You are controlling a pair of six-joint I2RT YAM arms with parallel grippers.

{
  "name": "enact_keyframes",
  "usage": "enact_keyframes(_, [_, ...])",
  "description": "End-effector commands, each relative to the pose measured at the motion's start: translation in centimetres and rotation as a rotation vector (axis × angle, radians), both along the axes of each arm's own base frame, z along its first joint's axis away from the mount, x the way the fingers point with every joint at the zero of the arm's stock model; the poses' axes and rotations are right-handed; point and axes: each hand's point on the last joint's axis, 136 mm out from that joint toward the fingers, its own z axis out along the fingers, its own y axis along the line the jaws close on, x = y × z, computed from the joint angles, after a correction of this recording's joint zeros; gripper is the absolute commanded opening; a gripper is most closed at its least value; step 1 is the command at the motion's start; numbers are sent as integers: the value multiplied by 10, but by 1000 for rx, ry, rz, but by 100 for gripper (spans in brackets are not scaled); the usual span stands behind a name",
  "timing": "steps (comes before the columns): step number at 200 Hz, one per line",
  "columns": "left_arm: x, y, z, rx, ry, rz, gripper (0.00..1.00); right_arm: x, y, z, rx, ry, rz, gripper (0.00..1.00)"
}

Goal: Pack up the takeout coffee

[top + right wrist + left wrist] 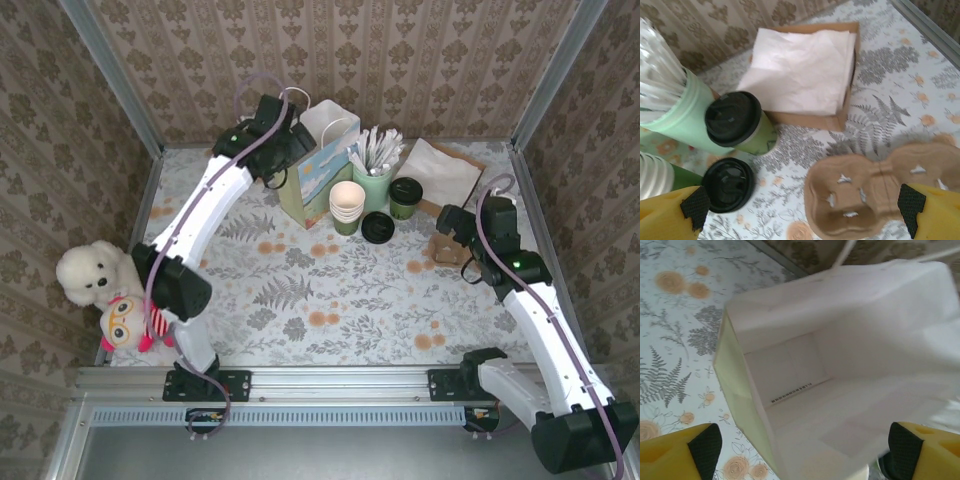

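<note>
From above, a table (pixel 300 300) with a cloth of grey ferns and orange flowers sits inside walls of brown swirly wallpaper, with shiny metal rails along the near edge. A fluffy white teddy bear (pixel 90 272) and a small doll with big round glasses (pixel 125 322) rest at the left edge. At the back stands a tall paper bag with a blue picture on its side (pixel 315 175), and the left gripper (pixel 285 150) hangs over its open top. Beside the bag are a stack of green paper cups with cream insides (pixel 347 205), a pale-green cup full of white sticks (pixel 372 180), and the takeout coffee (pixel 405 197), a small dark-green paper cup with a round black lid, standing upright on the table. A loose round black plastic lid (pixel 378 227) lies just in front. The right gripper (pixel 450 225) hovers near a brown cardboard cup carrier (pixel 447 245). In the left wrist view, the left gripper (pixel 805 450) has its yellow fingers spread wide above the bag (pixel 850 365), which is smooth and white inside. In the right wrist view, the right gripper (pixel 804 209) is spread wide too, holding nothing. The takeout coffee (pixel 735 122) has a shiny lid and touches the stick cup (pixel 680 115). Crinkly white napkins in a flat brown box (pixel 800 70) lie behind it, and the bumpy carrier (pixel 865 195) has two round holes.
</note>
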Motion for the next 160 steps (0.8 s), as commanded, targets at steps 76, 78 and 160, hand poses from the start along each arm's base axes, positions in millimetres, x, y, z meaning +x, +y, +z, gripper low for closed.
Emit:
enact_keyframes(76, [-23, 55, -8, 177, 111, 131, 4, -27, -2, -24, -15, 86, 20, 100])
enact_keyframes(78, [-24, 57, -8, 179, 110, 137, 4, -26, -1, -25, -12, 89, 25, 100])
enact_keyframes(160, [-108, 111, -3, 165, 43, -7, 0, -14, 7, -72, 78, 277, 122, 100])
